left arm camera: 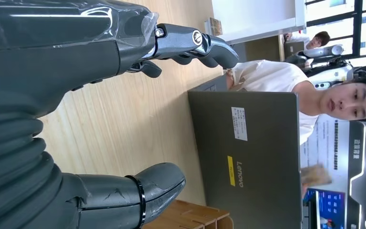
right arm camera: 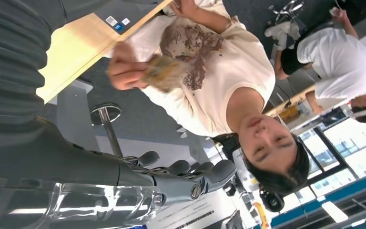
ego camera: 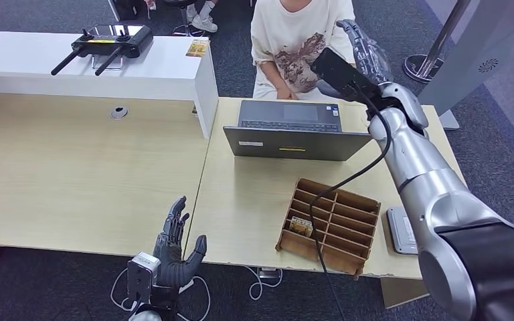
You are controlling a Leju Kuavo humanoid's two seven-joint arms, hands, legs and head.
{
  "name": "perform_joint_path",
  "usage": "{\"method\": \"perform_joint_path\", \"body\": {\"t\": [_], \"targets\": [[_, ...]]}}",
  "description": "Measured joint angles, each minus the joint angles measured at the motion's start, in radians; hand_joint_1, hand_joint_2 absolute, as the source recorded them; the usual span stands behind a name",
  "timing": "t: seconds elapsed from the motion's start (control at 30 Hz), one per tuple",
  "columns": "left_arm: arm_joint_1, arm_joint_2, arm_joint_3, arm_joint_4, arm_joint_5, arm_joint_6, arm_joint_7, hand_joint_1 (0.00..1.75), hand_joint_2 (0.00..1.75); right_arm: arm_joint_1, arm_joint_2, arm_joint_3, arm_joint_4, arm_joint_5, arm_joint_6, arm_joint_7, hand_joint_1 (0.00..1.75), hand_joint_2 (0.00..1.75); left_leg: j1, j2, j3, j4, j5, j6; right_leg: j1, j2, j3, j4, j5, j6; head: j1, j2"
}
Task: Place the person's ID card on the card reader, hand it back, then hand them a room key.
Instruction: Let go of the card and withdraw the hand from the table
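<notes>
ID card (right arm camera: 159,71), where is it?

– In the person's (ego camera: 294,40) own hand, held up in front of the chest. It shows blurred in the right wrist view, so I cannot read its face.

– And the right hand (ego camera: 365,47)?

– Raised above the far edge of the surface (ego camera: 241,194), at about 1 o'clock from the laptop (ego camera: 294,134), reaching toward the person. Its fingers (right arm camera: 209,174) are stretched out and hold nothing; they stand apart from the card.

– The left hand (ego camera: 174,244)?

– Low at the near edge of the surface, at 7 o'clock from the laptop. Its fingers (left arm camera: 205,45) are spread, the thumb well off from the rest, with nothing between them.

– What lies on the surface?

– The laptop stands open, its screen turned to the person and its lid toward the robot. At 5 o'clock from it lies a wooden tray (ego camera: 348,200) with many compartments; a small card (ego camera: 300,225) lies in one on its left side. A flat grey card reader (ego camera: 400,231) lies just beside the tray at 3 o'clock, partly hidden by the right arm.
</notes>
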Motion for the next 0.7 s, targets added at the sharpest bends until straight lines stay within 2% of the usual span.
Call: {"method": "perform_joint_path", "body": {"t": [0.17,0.3,0.47,0.7], "targets": [[0.002,0.001,0.0,0.0,0.0,0.008,-0.002,0.0,1.75,0.025,-0.016,-0.052,-0.024,-0.043,-0.027,-0.036,0.0,1.75,0.0,0.0,0.0,0.0,0.0,0.0,0.0,0.0,0.0,0.0,0.0,0.0,0.0,0.0],[0.005,0.002,0.0,-0.001,0.0,0.017,-0.002,0.0,1.75,0.054,-0.034,-0.105,-0.064,-0.116,-0.009,-0.072,0.0,1.75,0.0,0.0,0.0,0.0,0.0,0.0,0.0,0.0,0.0,0.0,0.0,0.0,0.0,0.0],[0.016,0.006,0.001,-0.008,0.0,0.038,-0.008,0.0,1.75,0.115,-0.06,-0.176,-0.147,-0.27,0.103,-0.114,0.0,1.75,0.0,0.0,0.0,0.0,0.0,0.0,0.0,0.0,0.0,0.0,0.0,0.0,0.0,0.0],[0.049,0.006,0.012,-0.046,-0.009,0.064,-0.011,0.0,1.75,0.274,-0.127,-0.229,-0.347,-0.491,0.28,-0.108,0.0,1.75,0.0,-0.001,0.0,0.0,0.0,0.0,0.0,0.0,0.0,-0.001,0.0,0.0,0.0,0.0]]}}
